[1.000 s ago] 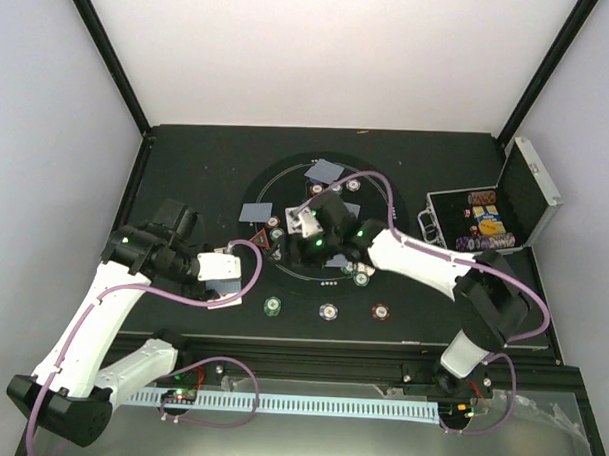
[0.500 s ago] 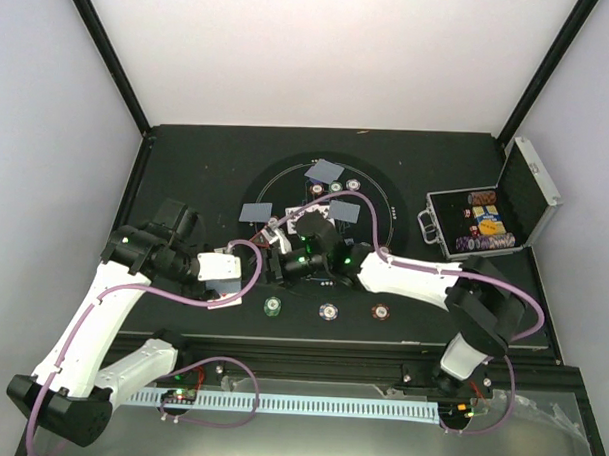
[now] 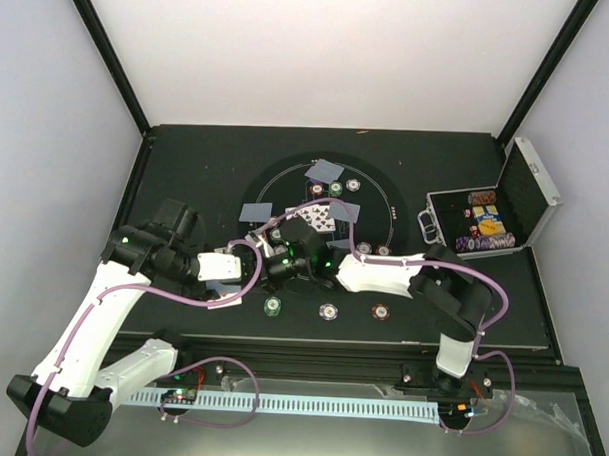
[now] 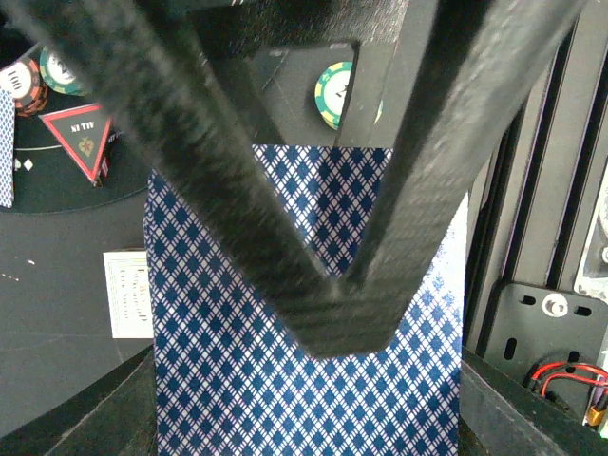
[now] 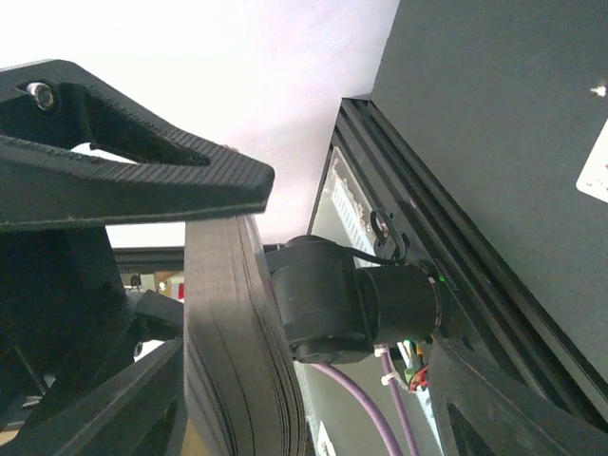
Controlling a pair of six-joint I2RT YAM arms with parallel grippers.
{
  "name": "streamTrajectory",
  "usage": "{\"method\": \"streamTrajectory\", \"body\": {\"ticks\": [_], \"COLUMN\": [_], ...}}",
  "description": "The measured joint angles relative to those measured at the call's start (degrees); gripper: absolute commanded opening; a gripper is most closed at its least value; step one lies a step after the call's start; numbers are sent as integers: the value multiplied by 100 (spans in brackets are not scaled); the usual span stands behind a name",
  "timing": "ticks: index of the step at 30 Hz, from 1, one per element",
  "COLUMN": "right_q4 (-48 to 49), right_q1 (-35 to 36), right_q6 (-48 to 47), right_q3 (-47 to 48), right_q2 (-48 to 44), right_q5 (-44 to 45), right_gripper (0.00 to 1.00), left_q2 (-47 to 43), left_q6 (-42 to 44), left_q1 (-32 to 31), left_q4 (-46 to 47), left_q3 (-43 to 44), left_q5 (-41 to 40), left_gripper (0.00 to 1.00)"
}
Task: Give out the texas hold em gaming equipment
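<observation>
From above, the right gripper [image 3: 268,265] sits left of centre, at the lower left edge of the mat [image 3: 381,186]. Cards [image 3: 324,171] lie on the mat, with three chips [image 3: 329,312] in a row below it.

Left wrist view: the left gripper [image 4: 347,309] stands wide around a blue-patterned deck [image 4: 285,399] mid-frame, with the red marker [image 4: 81,138] upper left.

Right wrist view: the left gripper fills the left side, and the right gripper's fingers [image 5: 142,180] stand wide apart.

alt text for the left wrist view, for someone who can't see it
The left gripper's wide-set fingers hold a blue diamond-backed deck that fills most of the frame. Beyond it lie a green chip and a red triangle marker.
</observation>
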Motion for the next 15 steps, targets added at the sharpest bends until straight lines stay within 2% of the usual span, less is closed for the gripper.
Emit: {"method": "streamTrajectory", "body": {"ticks": [7,15], "right_q4": [518,994], "right_q1": [-66,-225], "right_q6": [267,378], "right_q3": [61,-282], "right_q2": [348,284], "right_q5": [-175,-337], "right_gripper": [63,60], "left_q2": [2,4], "left_q6": [2,2], "left_q1": [0,0], "left_q4": [0,0], "left_q3": [2,2], "left_q5": [22,22], "left_gripper": [1,2]}}
